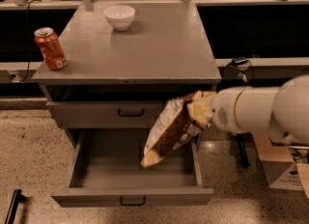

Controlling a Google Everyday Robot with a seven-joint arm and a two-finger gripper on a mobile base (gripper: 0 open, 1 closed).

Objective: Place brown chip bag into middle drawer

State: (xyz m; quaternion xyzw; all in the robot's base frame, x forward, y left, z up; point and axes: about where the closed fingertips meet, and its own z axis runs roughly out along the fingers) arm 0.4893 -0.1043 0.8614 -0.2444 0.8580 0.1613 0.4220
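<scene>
The brown chip bag [169, 132] hangs tilted, pale yellow lower end down and to the left, over the right part of the open middle drawer [96, 170]. My gripper [199, 112] is shut on the bag's upper end, just in front of the cabinet's right side. The bag's lower end sits just above the drawer's inside; I cannot tell if it touches the floor. The drawer is the lowest one, pulled out, with a small black handle [132, 201] on its front. The closed drawer [91, 113] one tier higher has a like handle.
An orange soda can [50, 48] stands at the left edge of the grey cabinet top [159, 49]. A white bowl [119, 16] sits at the back. Cardboard boxes [285, 165] lie on the floor at the right. A dark bar [12, 205] lies at bottom left.
</scene>
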